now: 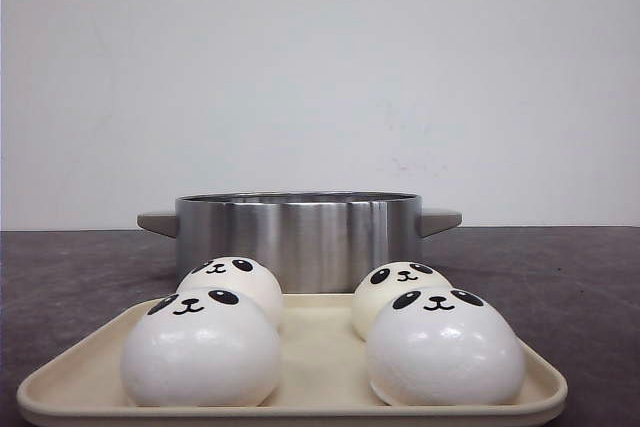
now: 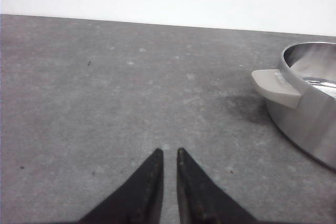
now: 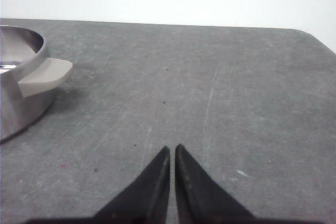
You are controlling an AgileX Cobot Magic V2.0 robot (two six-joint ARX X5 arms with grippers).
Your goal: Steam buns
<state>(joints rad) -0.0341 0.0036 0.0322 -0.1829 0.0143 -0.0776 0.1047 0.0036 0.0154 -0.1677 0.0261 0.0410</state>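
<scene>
Several glossy white buns with panda faces sit on a cream tray [image 1: 320,347] in the front view: front left bun [image 1: 200,349], front right bun [image 1: 445,347], back left bun [image 1: 236,282], back right bun [image 1: 390,289]. Behind the tray stands a steel pot [image 1: 300,237] with grey handles. My left gripper [image 2: 169,152] is shut with nothing in it over bare table, the pot [image 2: 310,103] off to its side. The right gripper [image 3: 172,148] is also shut and holds nothing, the pot [image 3: 18,87] apart from it. Neither gripper shows in the front view.
The dark grey tabletop [image 1: 570,277] runs to a white wall behind. Its far corner [image 3: 310,35] shows in the right wrist view. A pot handle [image 2: 275,87] sticks out toward the left gripper's side, and the other handle [image 3: 44,75] toward the right's.
</scene>
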